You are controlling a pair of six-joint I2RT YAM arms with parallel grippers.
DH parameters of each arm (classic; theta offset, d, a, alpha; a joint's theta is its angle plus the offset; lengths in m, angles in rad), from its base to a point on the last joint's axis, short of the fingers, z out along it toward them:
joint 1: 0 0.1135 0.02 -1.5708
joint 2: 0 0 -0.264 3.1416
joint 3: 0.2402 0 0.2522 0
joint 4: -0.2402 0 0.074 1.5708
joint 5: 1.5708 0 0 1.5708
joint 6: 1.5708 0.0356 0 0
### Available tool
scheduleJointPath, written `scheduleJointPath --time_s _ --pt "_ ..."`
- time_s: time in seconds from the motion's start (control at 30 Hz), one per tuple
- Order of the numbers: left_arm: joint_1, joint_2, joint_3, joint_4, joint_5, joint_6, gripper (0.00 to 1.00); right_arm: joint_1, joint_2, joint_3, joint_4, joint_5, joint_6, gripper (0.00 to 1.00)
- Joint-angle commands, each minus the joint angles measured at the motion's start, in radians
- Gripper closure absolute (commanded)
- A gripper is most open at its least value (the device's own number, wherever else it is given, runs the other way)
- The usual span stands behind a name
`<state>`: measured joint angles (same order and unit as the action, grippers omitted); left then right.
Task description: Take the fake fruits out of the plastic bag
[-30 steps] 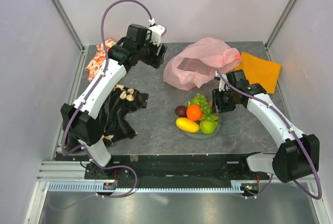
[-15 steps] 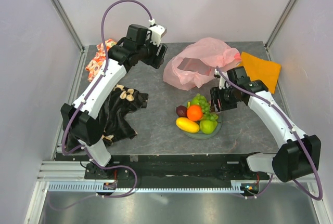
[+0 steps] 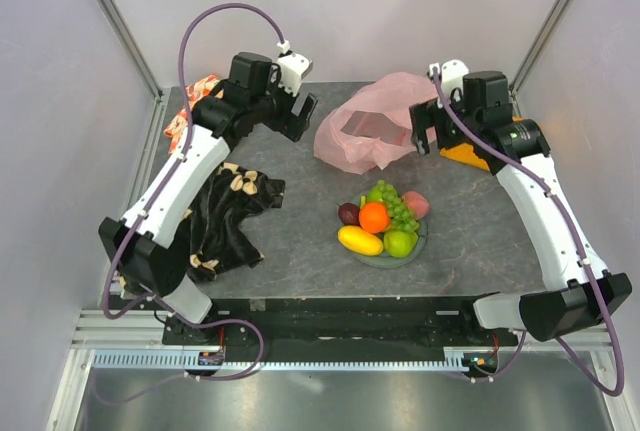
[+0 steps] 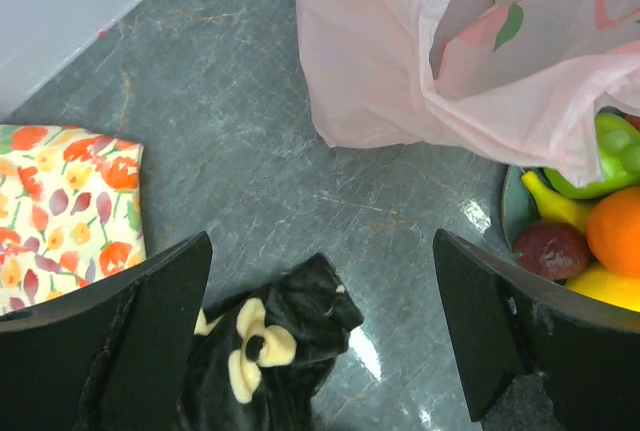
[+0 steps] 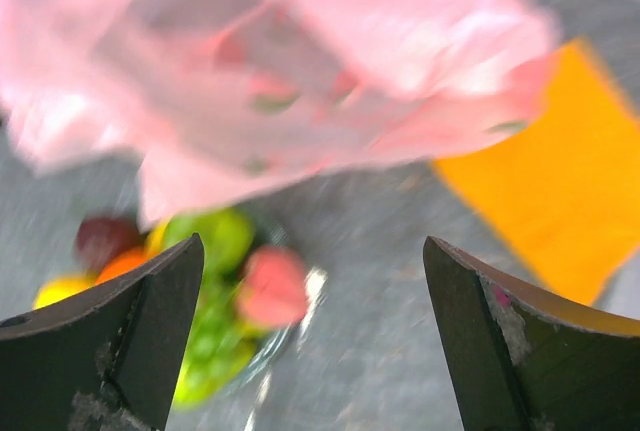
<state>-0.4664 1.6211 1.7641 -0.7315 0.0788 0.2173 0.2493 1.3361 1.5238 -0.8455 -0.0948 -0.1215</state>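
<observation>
Pink plastic peach (image 3: 416, 203) has joined the other glossy fake fruits (image 3: 378, 223) on the round plate (image 3: 398, 261), mid-counter toward the near edge. My right jaws, gaping and empty, have pulled back over the crinkly pink plastic bag (image 3: 368, 131) at the far edge. Left jaws gape too, empty. Whether the bag is emptied, I cannot tell.

Soft, even light fills the top view, leaving only faint shadows on the counter (image 3: 300, 241) and small highlights on the glossy fake fruits (image 3: 373, 217). The left wrist view is sharp, with white glare patches on the counter beside the black cloth (image 4: 290, 381). The right wrist view is smeared throughout: the plastic bag (image 5: 300, 81), fruits and orange cloth (image 5: 545, 171) are soft-edged, while its dark fingers (image 5: 100, 351) look crisper.
</observation>
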Motion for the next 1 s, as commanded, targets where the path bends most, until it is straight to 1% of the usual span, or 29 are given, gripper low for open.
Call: scheduleJointPath --time_s 0.0,0.07,0.1,0.17,0.23,0.3,0.33,0.43,0.5,0.57,0.67,0.8,0.97 --pt "0.049 -0.093 -0.026 0.003 -0.014 0.038 0.01 -0.039 0.018 0.079 0.215 0.191 0.008 0.02" --pt "0.075 -0.113 -0.026 0.0 0.018 0.019 0.01 -0.038 0.061 0.134 0.234 0.225 0.026 0.02" --pt "0.101 -0.119 -0.031 0.0 0.027 0.004 0.01 -0.038 0.073 0.153 0.232 0.284 0.061 0.02" --pt "0.123 -0.15 -0.058 0.0 0.059 -0.012 0.01 -0.038 0.087 0.173 0.229 0.328 0.092 0.02" --pt "0.153 -0.174 -0.11 0.004 0.102 -0.038 0.01 -0.038 0.072 0.144 0.24 0.346 0.149 0.02" --pt "0.195 -0.211 -0.158 0.01 0.137 -0.071 0.01 -0.036 0.029 0.107 0.241 0.342 0.166 0.02" --pt "0.209 -0.223 -0.201 0.018 0.171 -0.085 0.01 -0.036 0.014 0.072 0.24 0.352 0.16 0.02" --pt "0.273 -0.263 -0.256 0.024 0.24 -0.133 0.01 -0.036 -0.029 0.039 0.214 0.397 0.148 0.02" --pt "0.31 -0.288 -0.27 0.032 0.256 -0.144 0.01 -0.036 -0.041 0.041 0.18 0.395 0.148 0.02" --pt "0.342 -0.3 -0.281 0.04 0.26 -0.147 0.01 -0.035 -0.055 0.033 0.186 0.394 0.145 0.02" --pt "0.373 -0.308 -0.281 0.041 0.265 -0.162 0.01 -0.036 -0.043 0.029 0.22 0.412 0.138 0.02" --pt "0.38 -0.316 -0.284 0.041 0.289 -0.165 0.01 -0.035 -0.015 0.041 0.229 0.418 0.16 0.02" --pt "0.387 -0.314 -0.292 0.043 0.312 -0.171 0.01 -0.036 -0.02 0.016 0.238 0.4 0.166 0.02"
